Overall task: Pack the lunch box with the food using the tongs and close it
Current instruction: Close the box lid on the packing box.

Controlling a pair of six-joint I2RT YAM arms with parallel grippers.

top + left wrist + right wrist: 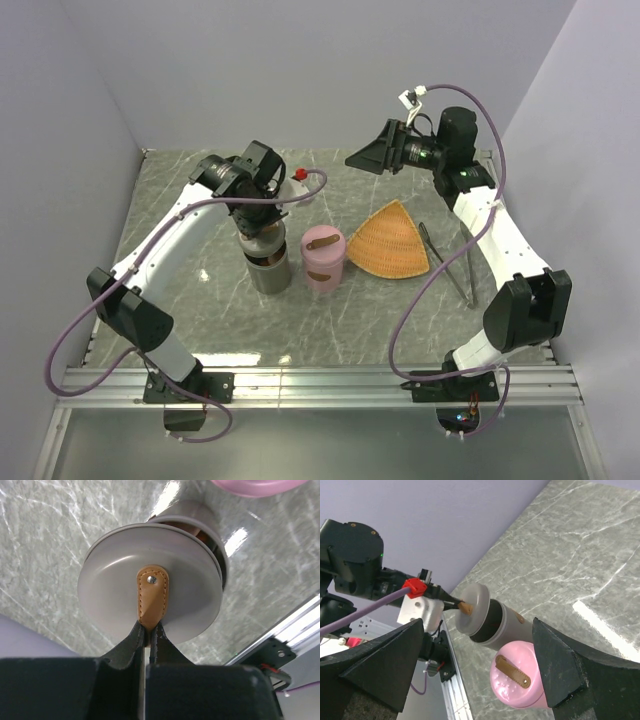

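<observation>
The grey cylindrical lunch box [270, 274] stands left of centre on the table. Its grey lid [120, 585] hangs tilted just above the open mouth [212, 540]. My left gripper [149, 627] is shut on the lid's tan leather tab [152, 597]. In the right wrist view the lid [472, 607] sits apart from the box [507, 625]. The tongs [450, 262] lie on the table right of the woven tray. My right gripper [362, 158] hangs open and empty, high over the back of the table. The food is partly in view under the lid.
A pink cylindrical container [323, 258] with a lid and a tan tab stands right beside the grey box. The orange fan-shaped woven tray [390, 240] lies between it and the tongs. An aluminium rail [320, 380] runs along the table's near edge.
</observation>
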